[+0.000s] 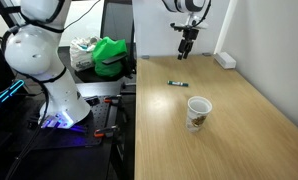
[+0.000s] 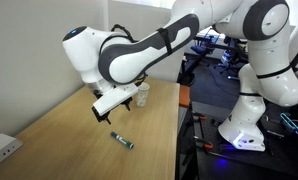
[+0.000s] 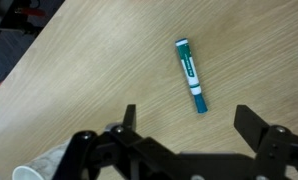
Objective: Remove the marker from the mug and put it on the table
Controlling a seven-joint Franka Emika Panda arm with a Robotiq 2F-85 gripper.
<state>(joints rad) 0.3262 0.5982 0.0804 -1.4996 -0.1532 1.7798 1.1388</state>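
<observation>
The marker (image 1: 177,83) is a thin green and white pen. It lies flat on the light wood table (image 1: 239,120), apart from the mug. It also shows in an exterior view (image 2: 122,140) and in the wrist view (image 3: 191,75). The white mug (image 1: 197,113) stands upright nearer the table's front, also seen in an exterior view (image 2: 142,95); only part of it shows at the wrist view's lower left corner (image 3: 27,173). My gripper (image 1: 185,47) hangs above the table past the marker, open and empty, and shows in an exterior view (image 2: 107,108) and the wrist view (image 3: 187,122).
A white power strip (image 1: 225,60) lies at the table's far edge by the wall, also in an exterior view (image 2: 1,150). A dark cluttered desk with a green object (image 1: 111,55) and the white robot base (image 1: 61,100) stand beside the table.
</observation>
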